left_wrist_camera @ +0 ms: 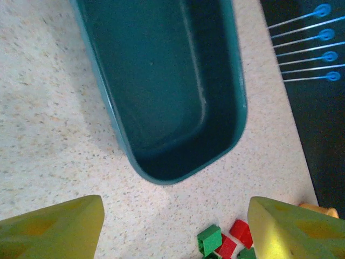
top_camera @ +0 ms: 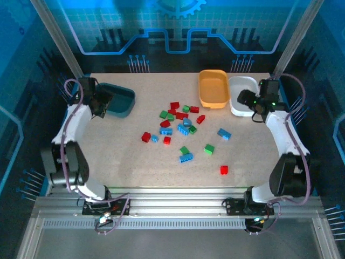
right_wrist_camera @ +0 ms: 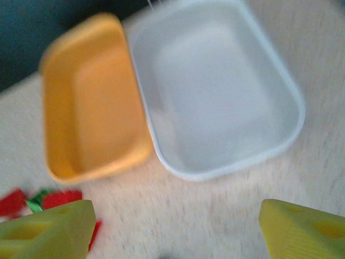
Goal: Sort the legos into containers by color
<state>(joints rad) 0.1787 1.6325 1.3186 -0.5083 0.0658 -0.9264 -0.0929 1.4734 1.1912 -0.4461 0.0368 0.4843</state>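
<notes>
Red, green and blue legos (top_camera: 180, 123) lie scattered over the middle of the table. The dark teal tray (top_camera: 119, 100) sits at the back left with nothing in it, and its hollow (left_wrist_camera: 161, 91) shows dark in the left wrist view. My left gripper (top_camera: 101, 101) hovers at its left edge, open, nothing between its yellow fingers (left_wrist_camera: 54, 229). The orange tray (top_camera: 213, 87) and white tray (top_camera: 241, 91) stand side by side at the back right. My right gripper (top_camera: 253, 105) hangs open just over the white tray's (right_wrist_camera: 215, 91) near side, holding nothing.
A lone red brick (top_camera: 223, 170) lies near the front right, apart from the cluster. A green brick (left_wrist_camera: 209, 239) and red bricks (left_wrist_camera: 241, 233) lie well to the right of my left gripper. The table's back edge meets a dark wall with blue markings.
</notes>
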